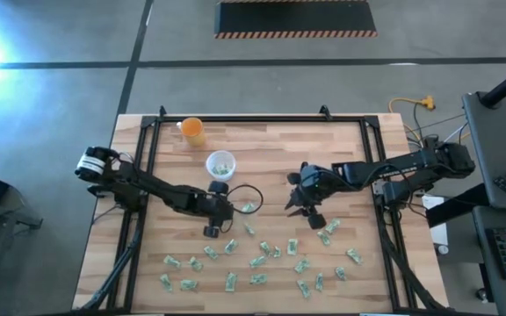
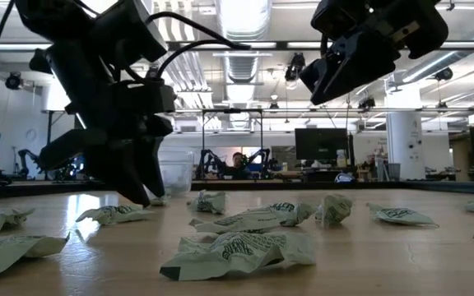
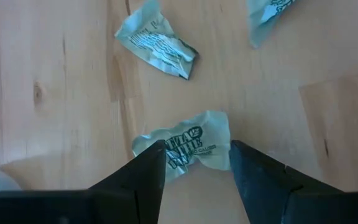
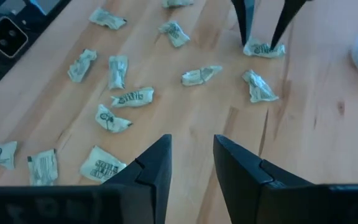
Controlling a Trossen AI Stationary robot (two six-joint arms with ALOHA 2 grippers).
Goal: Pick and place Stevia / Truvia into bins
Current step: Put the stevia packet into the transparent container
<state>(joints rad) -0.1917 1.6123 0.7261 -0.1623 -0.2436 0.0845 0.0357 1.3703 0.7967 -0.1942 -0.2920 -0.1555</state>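
- On the wooden table [image 1: 341, 140], many small green-and-white sachets [image 1: 262, 259] lie spread over the near half, all crumpled and flat on the wood.
- The clear cup [image 1: 220, 164] stands near the middle of the far half, with a little green showing inside it.
- An orange cup [image 1: 192, 131] stands farther back, near the far left corner, apart from the clear one.
- The left gripper [image 3: 197, 171] is down at the table, just in front of the clear cup.
- Its two dark fingers [image 3: 145, 171] are apart, one on each side of one sachet [image 3: 185, 146].
- The fingers touch or nearly touch the edges of that sachet, which lies flat on the wood and is not lifted.
- Two more sachets lie just past it in the left wrist view, one whole and one cut off at the picture's edge.
- In the low view, the left gripper [image 2: 142, 193] reaches down to the table top among the sachets, with the clear cup [image 2: 175, 177] right behind it.
- The right gripper [image 4: 191, 165] hangs above the table, near the middle and to the right.
- Its fingers [image 4: 157, 165] stand a little apart, with nothing between them.
- From the right wrist view, the left gripper's fingertips [image 4: 263, 34] show farther off, standing over their sachet [image 4: 263, 48].
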